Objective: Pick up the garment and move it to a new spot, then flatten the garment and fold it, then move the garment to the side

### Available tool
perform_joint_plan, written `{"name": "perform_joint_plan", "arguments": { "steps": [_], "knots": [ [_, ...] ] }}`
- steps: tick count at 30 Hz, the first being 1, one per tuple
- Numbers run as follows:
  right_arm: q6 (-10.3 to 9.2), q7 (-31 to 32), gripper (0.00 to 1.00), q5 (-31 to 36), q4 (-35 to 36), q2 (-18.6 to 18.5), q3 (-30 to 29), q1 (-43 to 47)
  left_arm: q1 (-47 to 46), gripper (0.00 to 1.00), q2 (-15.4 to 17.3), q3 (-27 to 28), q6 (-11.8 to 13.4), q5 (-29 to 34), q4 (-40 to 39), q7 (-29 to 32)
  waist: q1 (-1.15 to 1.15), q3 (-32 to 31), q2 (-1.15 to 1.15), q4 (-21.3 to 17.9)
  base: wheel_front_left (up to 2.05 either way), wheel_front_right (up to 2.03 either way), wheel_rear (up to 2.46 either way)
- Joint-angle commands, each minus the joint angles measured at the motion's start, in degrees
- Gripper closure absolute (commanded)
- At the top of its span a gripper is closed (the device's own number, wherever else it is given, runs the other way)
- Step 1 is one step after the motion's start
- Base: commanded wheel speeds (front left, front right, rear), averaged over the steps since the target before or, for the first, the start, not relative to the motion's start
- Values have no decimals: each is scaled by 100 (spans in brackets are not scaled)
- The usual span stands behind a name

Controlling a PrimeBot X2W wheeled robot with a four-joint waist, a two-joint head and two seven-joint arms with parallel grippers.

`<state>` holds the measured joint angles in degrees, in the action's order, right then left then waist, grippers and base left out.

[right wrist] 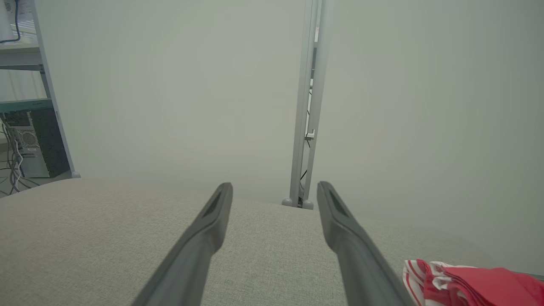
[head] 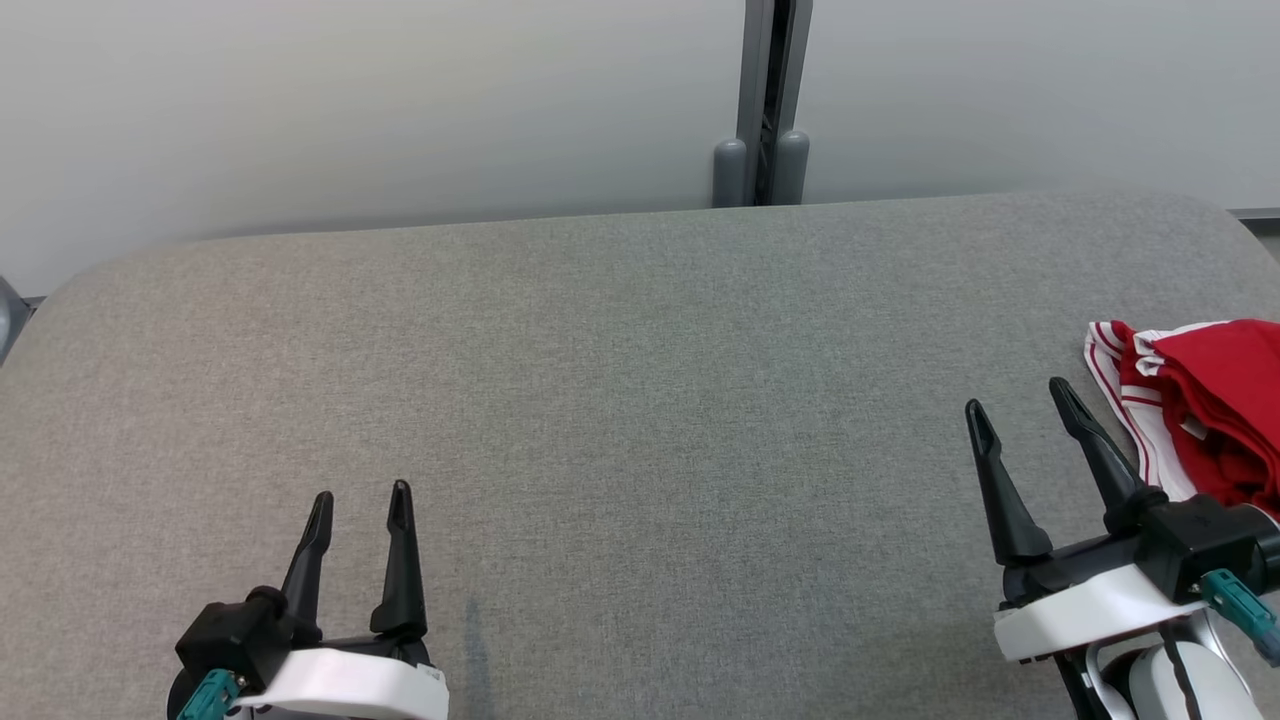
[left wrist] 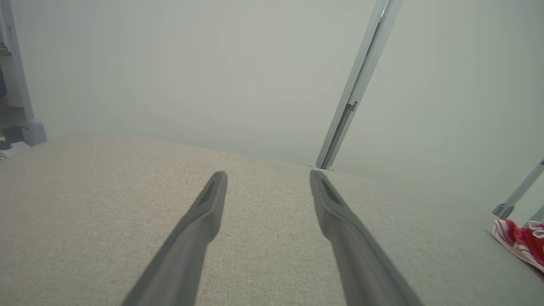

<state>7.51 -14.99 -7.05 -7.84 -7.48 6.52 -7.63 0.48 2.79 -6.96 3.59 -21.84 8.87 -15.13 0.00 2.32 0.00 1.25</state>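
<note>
The grey fabric-covered surface (head: 640,420) lies open across its broad middle, from the left gripper (head: 361,492) at the near left to the right gripper (head: 1017,394) at the near right, and on to the far edge. Both grippers stand with fingers spread and nothing between them, with bare fabric ahead of their tips. At the right edge lies a folded red garment with white striped trim (head: 1200,410), just beside the right gripper's outer finger; it narrows the way on that side. Beyond the far edge a pale flat wall panel (head: 350,100) closes the way. A grey metal upright post (head: 770,100) stands against it, behind the surface's middle.
</note>
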Motion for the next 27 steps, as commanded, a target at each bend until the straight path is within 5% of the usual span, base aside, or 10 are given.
{"name": "perform_joint_plan", "arguments": {
  "steps": [1,3,4,10,27],
  "knots": [
    [-5,-27,0,-5,-16,-26,14,9,-28,0,27,8,22,-101,14,3,0,-10,0,12,0,0,0],
    [-5,-27,0,-11,-23,-33,21,4,-29,0,27,-1,-26,-152,5,3,0,-14,0,17,0,0,0],
    [0,0,100,-2,-19,-2,16,1,1,100,1,-2,-29,-153,10,1,0,-15,0,18,0,0,0],
    [0,62,100,-122,-262,76,31,244,160,100,-34,-27,-56,-287,261,25,0,-19,0,19,0,0,0],
    [-1,597,100,-2101,-219,68,-424,358,-82,100,-14,-7,-288,-1837,341,327,0,-47,0,-1,0,0,0]
  ]
}}
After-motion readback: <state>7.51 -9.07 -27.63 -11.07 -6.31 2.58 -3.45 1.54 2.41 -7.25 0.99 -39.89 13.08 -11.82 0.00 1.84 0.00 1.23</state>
